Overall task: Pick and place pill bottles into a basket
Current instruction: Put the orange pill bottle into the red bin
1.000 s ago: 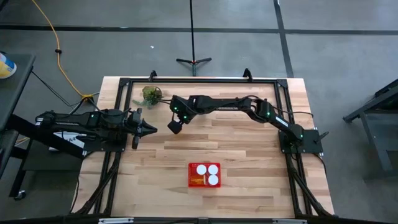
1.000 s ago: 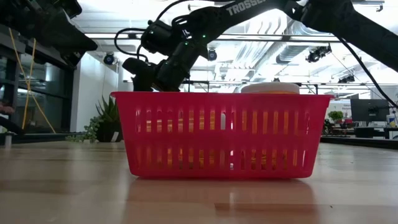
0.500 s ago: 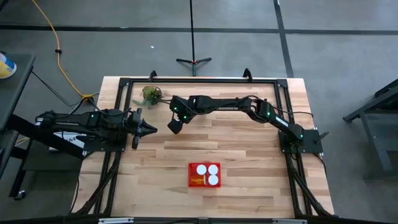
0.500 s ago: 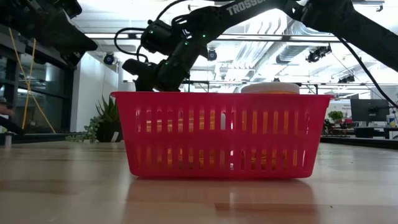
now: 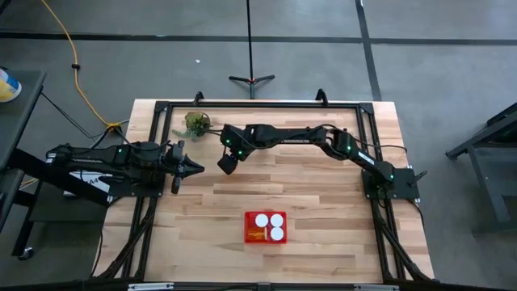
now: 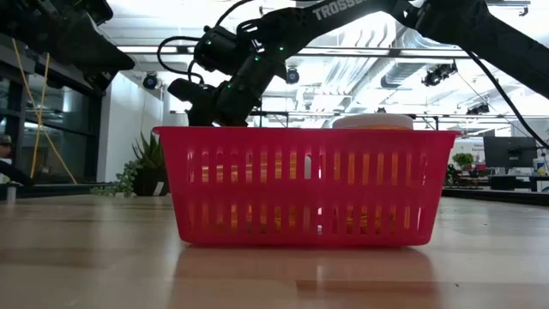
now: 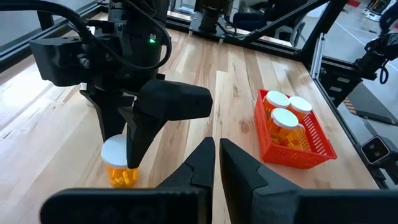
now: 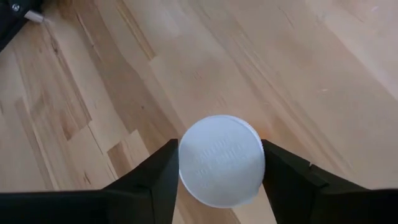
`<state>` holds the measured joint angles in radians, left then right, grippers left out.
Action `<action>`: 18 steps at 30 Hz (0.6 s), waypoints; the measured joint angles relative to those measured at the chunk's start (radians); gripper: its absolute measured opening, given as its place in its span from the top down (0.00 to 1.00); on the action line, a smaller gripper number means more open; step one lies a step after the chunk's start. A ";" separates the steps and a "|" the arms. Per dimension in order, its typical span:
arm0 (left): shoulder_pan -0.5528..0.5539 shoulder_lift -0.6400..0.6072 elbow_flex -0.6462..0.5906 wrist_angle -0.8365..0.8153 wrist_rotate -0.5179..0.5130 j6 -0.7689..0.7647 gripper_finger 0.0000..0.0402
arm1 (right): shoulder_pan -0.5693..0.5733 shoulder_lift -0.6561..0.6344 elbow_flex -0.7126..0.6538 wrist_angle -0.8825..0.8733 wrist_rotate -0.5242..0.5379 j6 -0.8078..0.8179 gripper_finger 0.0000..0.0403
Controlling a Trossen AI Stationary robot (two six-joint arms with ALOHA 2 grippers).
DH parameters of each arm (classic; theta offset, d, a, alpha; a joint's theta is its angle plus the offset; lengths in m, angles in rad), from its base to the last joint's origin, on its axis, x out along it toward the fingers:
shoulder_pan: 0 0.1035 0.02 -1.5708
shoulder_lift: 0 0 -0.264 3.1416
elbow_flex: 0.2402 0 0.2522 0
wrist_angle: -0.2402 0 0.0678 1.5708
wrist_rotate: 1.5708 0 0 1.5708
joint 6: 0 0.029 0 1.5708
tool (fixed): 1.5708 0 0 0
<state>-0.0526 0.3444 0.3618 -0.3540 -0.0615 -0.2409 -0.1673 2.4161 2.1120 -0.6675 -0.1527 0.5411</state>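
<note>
The right pincer (image 5: 226, 164) hangs over the left-rear part of the pale, grain-streaked plank worktop (image 5: 323, 202), pointing down at a slant. Its two dark, wedge-shaped fingers (image 8: 152, 183) flank the round, faintly embossed white cap of a translucent orange cylindrical pill bottle (image 7: 118, 163), sitting right against the cap on either side, and the bottle stands upright on the wood. Over at the left edge, the left pincer (image 5: 192, 168) waits, its tapered black fingers (image 7: 198, 163) drawn nearly together with only a thin slit between them. Toward the front edge, about mid-width, sits the small red rectangular plastic basket (image 5: 250, 229) with slotted, mesh-like walls; three white-capped orange bottles (image 5: 270, 226) stand inside, caps up, packed close. A small green leafy plant (image 5: 195, 124) sits near the rear-left corner.
</note>
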 joint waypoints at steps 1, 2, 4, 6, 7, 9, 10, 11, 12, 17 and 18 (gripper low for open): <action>0.000 0.000 0.000 0.000 0.000 0.000 0.85 | 0.000 0.000 0.000 0.000 -0.006 0.000 0.53; 0.000 0.000 0.000 0.001 0.000 0.000 0.85 | 0.001 0.000 0.001 0.000 -0.011 0.000 0.53; 0.000 0.000 0.000 0.001 0.000 0.000 0.85 | 0.004 0.000 0.014 -0.010 -0.015 -0.003 0.53; 0.000 0.000 0.000 0.006 -0.001 0.000 0.85 | 0.008 0.000 0.029 -0.008 -0.014 -0.015 0.53; 0.000 0.000 0.000 0.008 -0.001 0.000 0.85 | 0.011 0.000 0.038 -0.008 -0.011 -0.015 0.53; 0.000 0.000 0.000 0.016 -0.001 0.000 0.85 | 0.012 0.000 0.063 -0.035 -0.011 -0.020 0.54; 0.000 0.000 0.000 0.018 -0.001 0.000 0.85 | 0.015 0.000 0.078 -0.056 -0.011 -0.022 0.54; 0.000 0.000 0.000 0.018 -0.001 0.000 0.85 | 0.018 0.000 0.094 -0.075 -0.011 -0.022 0.54; 0.000 0.000 0.000 0.018 -0.001 0.000 0.85 | 0.022 0.000 0.110 -0.097 -0.011 -0.025 0.55; 0.000 0.000 0.000 0.017 -0.008 0.016 0.85 | 0.058 0.000 0.196 -0.264 0.019 -0.034 0.58; 0.000 0.000 0.000 0.017 -0.011 0.020 0.85 | 0.066 0.000 0.213 -0.289 0.027 -0.030 0.59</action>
<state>-0.0527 0.3443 0.3618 -0.3370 -0.0721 -0.2206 -0.1009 2.4161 2.3246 -0.9563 -0.1259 0.5115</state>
